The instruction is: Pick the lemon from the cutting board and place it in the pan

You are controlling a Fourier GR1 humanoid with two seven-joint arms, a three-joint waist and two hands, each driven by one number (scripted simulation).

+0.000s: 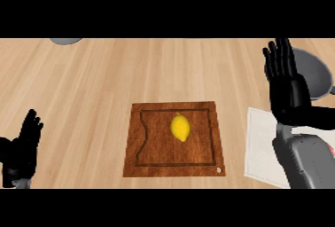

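Head view is showing the wooden counter (pixel 98 88) filling the whole frame, and on it nothing of the task is looking done yet. Next in size, the dark cutting board (pixel 147 155) is lying at the middle, squarely between the two arms. At the upper right a grey round shape (pixel 314 71) is sitting partly behind the right hand; it is probably the pan, though most of it is hidden and I cannot be sure. Below it a pale cloth or mat (pixel 262 146) is lying just beside the board's right edge, under the right forearm.

The right hand (pixel 285 80) is standing upright over the pan's side of the counter, fingers straight and spread, holding nothing. The left hand (pixel 21 146) is resting at the lower left edge, fingers up and relaxed, also empty (it is playing no part for now).

Smallest, the lemon (pixel 180 127) is lying on the cutting board, near its centre, well apart from both hands.

So every step is remaining, by my judgement: reaching to the lemon, closing round it, lifting, carrying it toward the upper right and setting it in the pan.
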